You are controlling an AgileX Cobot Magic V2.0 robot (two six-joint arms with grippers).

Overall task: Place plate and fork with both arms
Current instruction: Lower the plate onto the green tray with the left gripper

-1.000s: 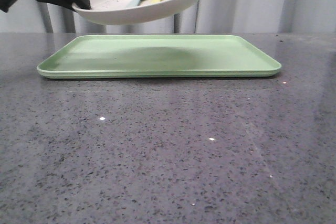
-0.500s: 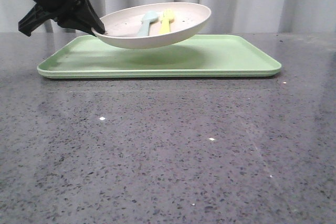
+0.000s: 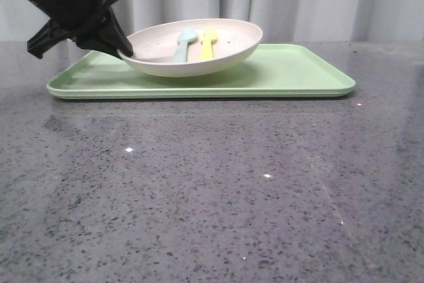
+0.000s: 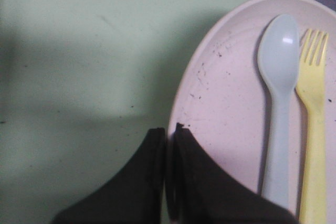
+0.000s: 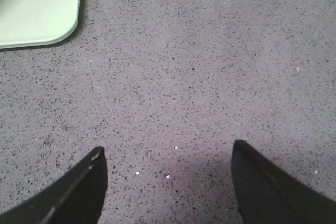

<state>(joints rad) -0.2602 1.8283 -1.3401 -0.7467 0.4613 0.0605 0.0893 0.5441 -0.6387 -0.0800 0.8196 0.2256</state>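
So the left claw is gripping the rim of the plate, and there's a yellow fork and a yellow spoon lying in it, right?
Not quite: the spoon is pale blue, not yellow, as the left wrist view shows. The rest holds: the left claw grips the rim of the plate, and the yellow fork lies beside the spoon.

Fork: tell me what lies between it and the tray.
The plate does. The fork lies inside it beside a pale blue spoon, and the plate, gripped at its rim by the left gripper, sits over the green tray.
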